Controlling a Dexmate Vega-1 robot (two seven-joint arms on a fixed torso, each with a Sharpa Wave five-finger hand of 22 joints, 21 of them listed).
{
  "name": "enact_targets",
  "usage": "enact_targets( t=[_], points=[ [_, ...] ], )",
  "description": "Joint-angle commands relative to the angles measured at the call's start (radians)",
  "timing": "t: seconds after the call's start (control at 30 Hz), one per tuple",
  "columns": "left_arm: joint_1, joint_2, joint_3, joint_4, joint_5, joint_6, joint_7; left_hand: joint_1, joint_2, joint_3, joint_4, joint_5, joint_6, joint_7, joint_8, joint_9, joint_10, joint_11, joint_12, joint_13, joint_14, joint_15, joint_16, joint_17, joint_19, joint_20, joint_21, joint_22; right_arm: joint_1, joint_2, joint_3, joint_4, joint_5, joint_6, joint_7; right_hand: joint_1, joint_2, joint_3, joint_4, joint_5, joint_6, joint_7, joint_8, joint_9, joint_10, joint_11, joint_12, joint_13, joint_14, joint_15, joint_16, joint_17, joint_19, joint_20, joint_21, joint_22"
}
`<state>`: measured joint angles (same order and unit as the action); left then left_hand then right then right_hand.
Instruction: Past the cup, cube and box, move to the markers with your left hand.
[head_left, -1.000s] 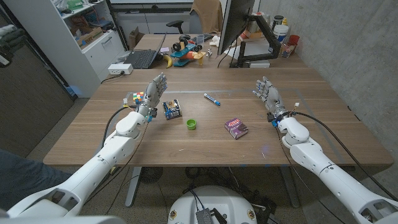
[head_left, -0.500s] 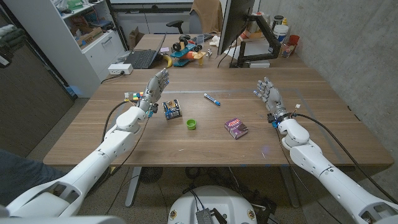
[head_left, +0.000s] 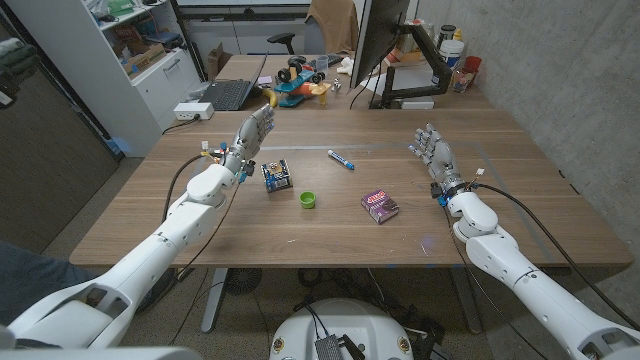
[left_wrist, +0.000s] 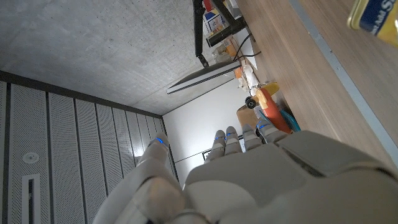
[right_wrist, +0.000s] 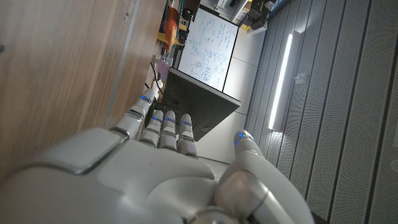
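Observation:
My left hand (head_left: 250, 135) is raised over the table's left side with its fingers apart and nothing in them; its back fills the left wrist view (left_wrist: 249, 180). A colourful cube (head_left: 206, 153) peeks out just left of it. A dark blue patterned box (head_left: 277, 174) lies right of the wrist, a small green cup (head_left: 308, 199) nearer to me. One blue marker (head_left: 340, 159) lies mid-table, well right of the left hand. My right hand (head_left: 432, 155) stands open on its edge at the right, also seen from behind (right_wrist: 155, 168).
A purple packet (head_left: 380, 205) lies between the cup and my right arm. At the table's far side are a laptop (head_left: 228, 95), a toy vehicle (head_left: 300, 82), a monitor (head_left: 385, 45) and a white power strip (head_left: 192, 110). White shelving (head_left: 130, 60) stands at the left.
My left hand has moved toward the far side of the table and now covers most of the cube. The right hand has barely moved.

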<state>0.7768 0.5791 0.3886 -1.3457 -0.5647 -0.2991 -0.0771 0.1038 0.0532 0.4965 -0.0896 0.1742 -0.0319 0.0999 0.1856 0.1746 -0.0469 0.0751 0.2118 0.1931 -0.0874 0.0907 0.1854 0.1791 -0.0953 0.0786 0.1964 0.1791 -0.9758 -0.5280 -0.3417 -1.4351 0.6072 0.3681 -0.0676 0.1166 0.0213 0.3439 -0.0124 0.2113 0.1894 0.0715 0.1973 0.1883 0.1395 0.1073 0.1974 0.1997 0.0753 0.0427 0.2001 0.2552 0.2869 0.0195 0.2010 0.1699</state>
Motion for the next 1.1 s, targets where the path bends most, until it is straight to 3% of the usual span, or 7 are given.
enact_targets(
  t=[0.03,1.1],
  points=[
    [-0.020,0.012,0.009,-0.014,0.025,0.004,-0.004,0.011,0.000,0.004,-0.003,0.005,0.006,0.002,0.007,0.005,0.004,0.005,0.004,0.003,0.006,0.000,0.005,0.003,-0.011,0.004,0.003,0.002,-0.010,0.001,0.003,-0.014,-0.005,0.008,-0.009,0.007,0.008,-0.002,-0.005,0.000,0.010,-0.001,0.003,0.002,0.006,-0.004,0.004,0.003,0.009,0.002,0.005,0.002,0.007,0.000,-0.001,0.002],
    [-0.047,0.052,0.024,-0.047,0.094,0.008,-0.008,0.023,0.003,0.008,-0.012,0.005,0.006,-0.001,0.005,0.005,0.005,0.002,0.004,0.003,0.007,-0.001,0.004,0.002,-0.016,0.008,0.001,0.001,-0.002,0.022,-0.013,-0.025,-0.030,0.014,-0.031,0.004,0.011,-0.006,-0.007,-0.002,0.011,-0.002,0.002,0.002,0.008,-0.001,0.004,0.000,0.008,0.002,0.005,-0.005,0.006,0.002,-0.004,0.002]
  ],
)
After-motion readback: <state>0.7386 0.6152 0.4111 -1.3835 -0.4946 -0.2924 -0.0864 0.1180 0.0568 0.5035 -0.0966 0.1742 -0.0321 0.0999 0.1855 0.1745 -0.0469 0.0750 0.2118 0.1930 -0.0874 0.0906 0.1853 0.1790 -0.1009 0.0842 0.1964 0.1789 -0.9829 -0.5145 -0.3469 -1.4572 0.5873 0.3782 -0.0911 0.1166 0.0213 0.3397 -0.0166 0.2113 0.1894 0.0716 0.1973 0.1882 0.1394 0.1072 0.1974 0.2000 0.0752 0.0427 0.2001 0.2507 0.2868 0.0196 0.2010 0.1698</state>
